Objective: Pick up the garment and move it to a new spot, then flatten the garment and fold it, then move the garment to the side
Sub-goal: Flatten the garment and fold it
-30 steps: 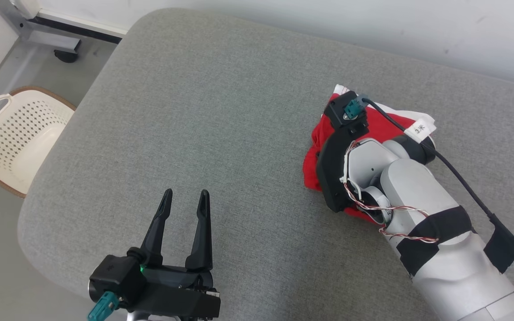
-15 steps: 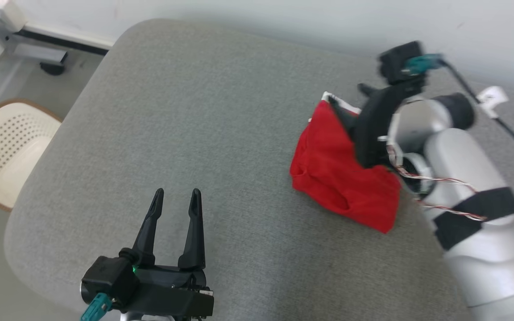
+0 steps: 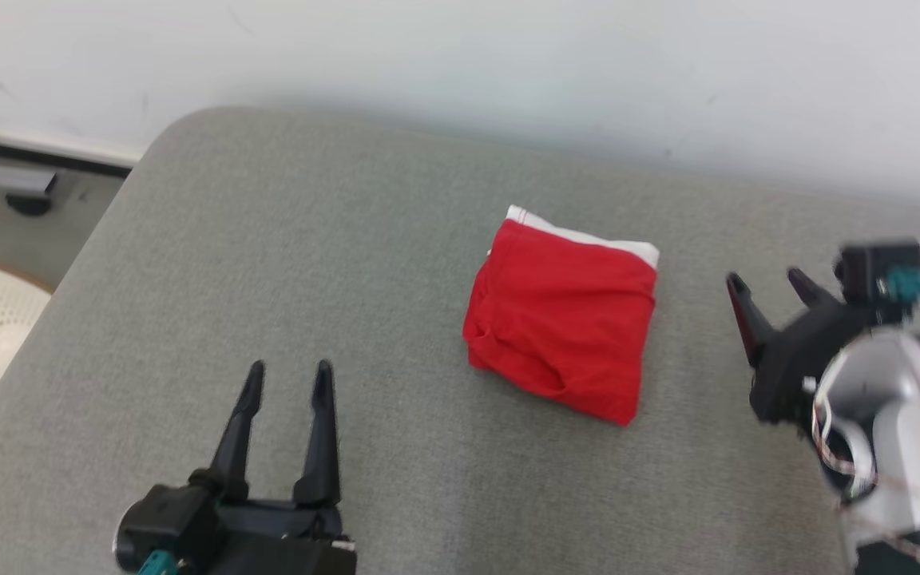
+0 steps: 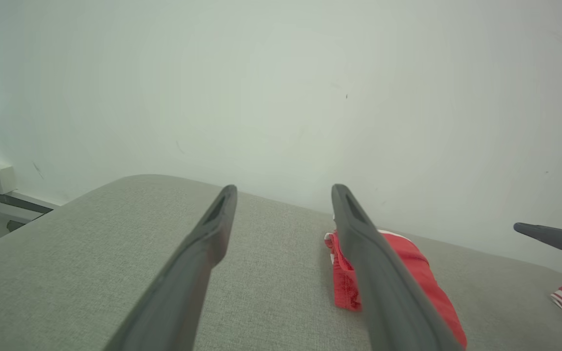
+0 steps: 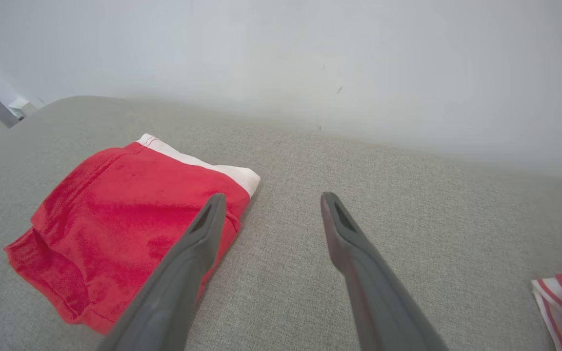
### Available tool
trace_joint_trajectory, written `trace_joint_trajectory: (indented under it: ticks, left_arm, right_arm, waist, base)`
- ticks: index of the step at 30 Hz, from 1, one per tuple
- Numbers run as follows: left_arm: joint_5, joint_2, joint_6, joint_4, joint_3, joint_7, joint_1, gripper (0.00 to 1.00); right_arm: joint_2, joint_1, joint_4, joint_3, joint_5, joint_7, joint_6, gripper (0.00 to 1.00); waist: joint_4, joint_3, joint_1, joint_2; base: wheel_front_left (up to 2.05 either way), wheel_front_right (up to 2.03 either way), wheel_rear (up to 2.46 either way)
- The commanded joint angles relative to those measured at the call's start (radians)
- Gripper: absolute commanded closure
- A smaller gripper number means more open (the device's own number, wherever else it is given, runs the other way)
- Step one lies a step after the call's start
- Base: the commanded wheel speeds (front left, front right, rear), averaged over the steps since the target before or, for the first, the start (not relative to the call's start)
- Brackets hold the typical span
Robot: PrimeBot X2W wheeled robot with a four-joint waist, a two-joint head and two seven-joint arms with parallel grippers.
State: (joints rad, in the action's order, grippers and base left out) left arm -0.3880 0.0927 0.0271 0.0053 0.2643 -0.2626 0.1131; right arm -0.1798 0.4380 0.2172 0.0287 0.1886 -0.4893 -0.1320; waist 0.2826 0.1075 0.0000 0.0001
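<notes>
Garment [image 3: 564, 319] folded flat, right end effector [image 3: 765, 279] blurred, jaws apart, left end effector [image 3: 288, 371] apart

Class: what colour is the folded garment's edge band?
White band, clearest in right wrist view.

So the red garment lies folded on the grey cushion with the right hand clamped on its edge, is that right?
Not quite. The red garment lies folded on the grey cushion, but the right hand is open and clear of it, off to one side. The head view shows the gap.
</notes>
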Motion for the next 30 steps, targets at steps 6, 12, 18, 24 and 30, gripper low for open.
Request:
trace_joint_trajectory:
  ticks: [6,12,18,24,30]
  left_arm:
    - [0.04,0.023,-0.002,-0.034,-0.054,-0.003,-0.078,0.0]
    - [0.092,0.037,-0.025,-0.073,-0.109,-0.003,-0.13,0.0]
    - [0.125,0.028,-0.077,-0.053,-0.16,-0.003,-0.18,0.0]
    - [0.135,0.005,-0.092,-0.016,-0.178,-0.003,-0.215,0.0]
    - [0.138,-0.006,-0.093,0.026,-0.197,-0.003,-0.228,0.0]
  right_arm:
    - [0.094,-0.233,-0.151,0.04,-0.064,0.231,0.002,0.0]
    - [0.125,-0.366,-0.214,0.048,-0.086,0.418,0.002,0.0]
    - [0.13,-0.445,-0.215,0.031,-0.067,0.572,0.002,0.0]
    - [0.129,-0.473,-0.181,0.01,-0.07,0.633,0.002,0.0]
    - [0.13,-0.469,-0.149,-0.015,-0.082,0.629,0.002,0.0]
  waist:
    - [-0.088,-0.067,0.0,-0.0001]
    - [-0.154,-0.072,0.0,-0.0001]
    - [-0.224,-0.091,0.0,-0.0001]
    - [-0.272,-0.115,0.0,-0.0001]
    - [-0.3,-0.117,0.0,-0.0001]
  base:
    - [0.0,0.0,0.0]
    - [0.0,0.0,0.0]
    - [0.0,0.0,0.0]
    - [0.0,0.0,0.0]
    - [0.0,0.0,0.0]
